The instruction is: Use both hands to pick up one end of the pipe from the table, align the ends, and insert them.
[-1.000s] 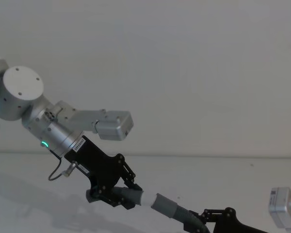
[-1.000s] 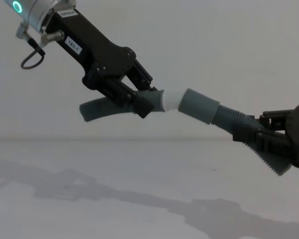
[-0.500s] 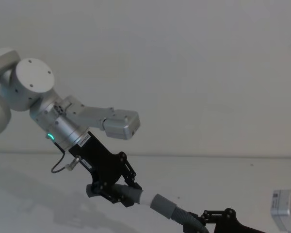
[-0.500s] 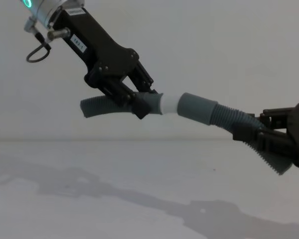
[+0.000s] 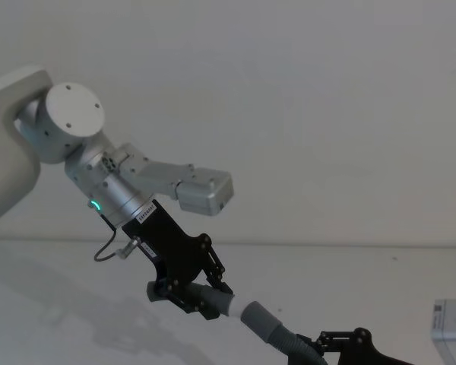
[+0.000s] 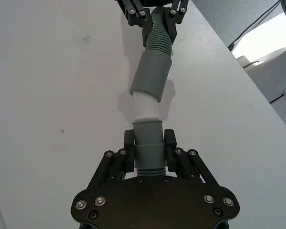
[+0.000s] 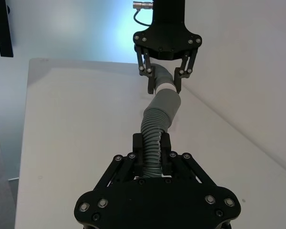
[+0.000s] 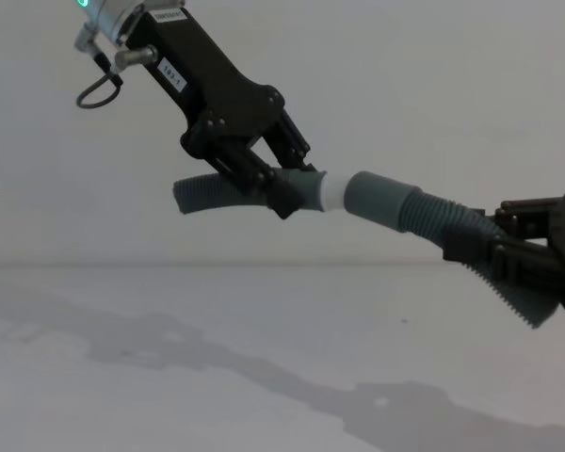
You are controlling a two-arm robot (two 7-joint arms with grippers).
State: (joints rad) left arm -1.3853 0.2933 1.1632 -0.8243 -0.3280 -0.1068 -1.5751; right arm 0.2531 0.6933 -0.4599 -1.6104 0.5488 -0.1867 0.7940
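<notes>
Both pipe pieces are held in the air above the white table (image 8: 169, 377). My left gripper (image 8: 297, 185) is shut on the smooth cuff of the left piece (image 8: 202, 195), just behind its white spigot tip (image 8: 334, 193). That tip sits partly inside the wider grey socket cuff (image 8: 377, 200) of the right piece, with a short white band still showing. The right gripper (image 8: 476, 235) is shut on the right piece's ribbed hose (image 8: 431, 218). In the left wrist view the white tip (image 6: 145, 107) enters the socket (image 6: 150, 76) slightly off line. In the right wrist view the hose (image 7: 155, 129) curves up to the left gripper (image 7: 164, 71).
A pale wall stands behind the table. A silver camera block (image 5: 205, 192) juts from the left wrist, and another (image 5: 452, 327) sits at the lower right. The table's edge (image 6: 238, 76) runs close beside the pipes, with cables and white items beyond it.
The left arm has moved right, carrying its piece along. The white tip has gone deeper into the socket cuff, so less white shows. The right gripper has barely moved.
</notes>
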